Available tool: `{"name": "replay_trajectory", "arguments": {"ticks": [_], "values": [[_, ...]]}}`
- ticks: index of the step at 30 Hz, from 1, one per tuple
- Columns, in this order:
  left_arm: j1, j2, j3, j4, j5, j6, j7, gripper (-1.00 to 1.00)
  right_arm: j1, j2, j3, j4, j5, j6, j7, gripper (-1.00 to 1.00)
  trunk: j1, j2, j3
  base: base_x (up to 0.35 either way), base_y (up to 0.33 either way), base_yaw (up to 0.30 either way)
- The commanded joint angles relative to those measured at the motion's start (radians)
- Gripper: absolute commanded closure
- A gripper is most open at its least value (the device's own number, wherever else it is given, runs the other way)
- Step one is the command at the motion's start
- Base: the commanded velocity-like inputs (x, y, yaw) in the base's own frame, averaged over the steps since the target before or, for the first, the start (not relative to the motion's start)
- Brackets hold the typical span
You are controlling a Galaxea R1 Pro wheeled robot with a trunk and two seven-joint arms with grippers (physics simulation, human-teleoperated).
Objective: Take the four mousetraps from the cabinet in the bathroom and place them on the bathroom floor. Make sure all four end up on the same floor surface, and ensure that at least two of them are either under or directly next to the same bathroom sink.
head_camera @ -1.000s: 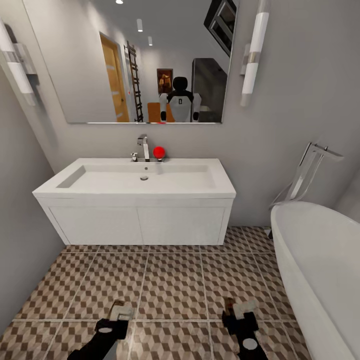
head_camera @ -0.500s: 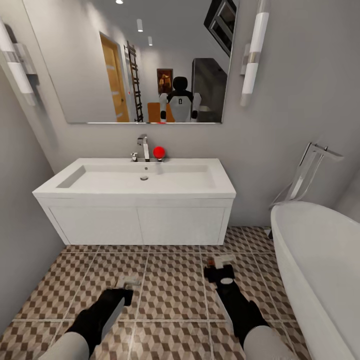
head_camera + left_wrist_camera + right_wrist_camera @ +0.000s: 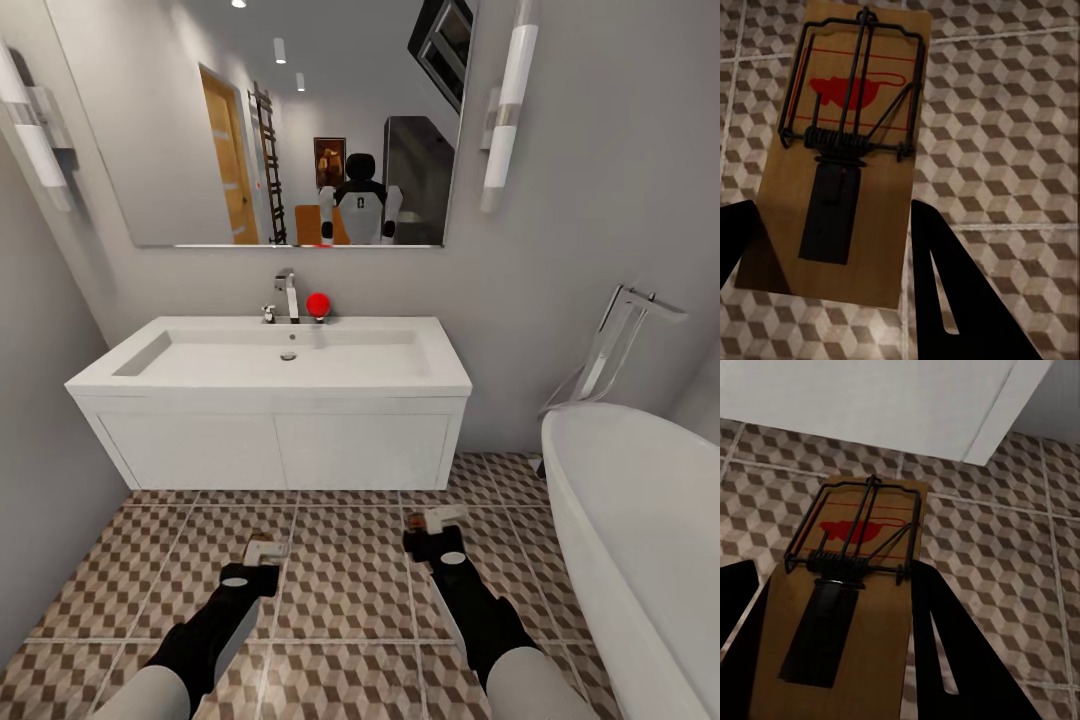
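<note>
Each gripper holds one mousetrap over the bathroom floor (image 3: 345,585) in front of the sink (image 3: 270,385). My left gripper (image 3: 258,565) is shut on a mousetrap (image 3: 266,547). In the left wrist view that wooden mousetrap (image 3: 855,90), with wire bar and red mark, sits between the left gripper (image 3: 831,210) fingers above the tiles. My right gripper (image 3: 432,535) is shut on another mousetrap (image 3: 440,518). The right wrist view shows this mousetrap (image 3: 862,525) in the right gripper (image 3: 831,574), pointing at the sink's white front (image 3: 870,405). The cabinet is in view.
A white bathtub (image 3: 640,520) fills the right side, with a chrome floor tap (image 3: 615,345) behind it. Grey walls close the left and back. A chrome tap (image 3: 288,295) and a red ball (image 3: 318,305) stand on the sink's back edge, under a mirror (image 3: 290,120).
Over the last second both arms have reached forward toward the sink, each carrying its mousetrap. The view itself has not shifted.
</note>
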Motion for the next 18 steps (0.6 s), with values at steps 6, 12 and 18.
{"name": "replay_trajectory", "arguments": {"ticks": [6, 12, 18], "values": [[-0.001, -0.003, -0.008, -0.011, 0.025, 0.017, 0.012, 1.0, -0.001, 0.0, 0.001, -0.005, 0.009, 0.009, 0.045, 1.0, 0.004, -0.008, -0.004, 0.0, 0.0, 0.0], [-0.001, -0.005, -0.008, -0.011, 0.03, 0.018, 0.012, 1.0, -0.002, 0.0, 0.001, -0.006, 0.009, 0.009, 0.05, 1.0, 0.027, -0.05, -0.023, 0.0, 0.0, 0.0], [-0.001, -0.019, -0.009, -0.007, 0.03, 0.019, 0.011, 1.0, -0.002, 0.0, 0.001, -0.006, 0.009, 0.007, 0.051, 1.0, 0.05, -0.092, -0.042, 0.0, 0.0, 0.0]]}}
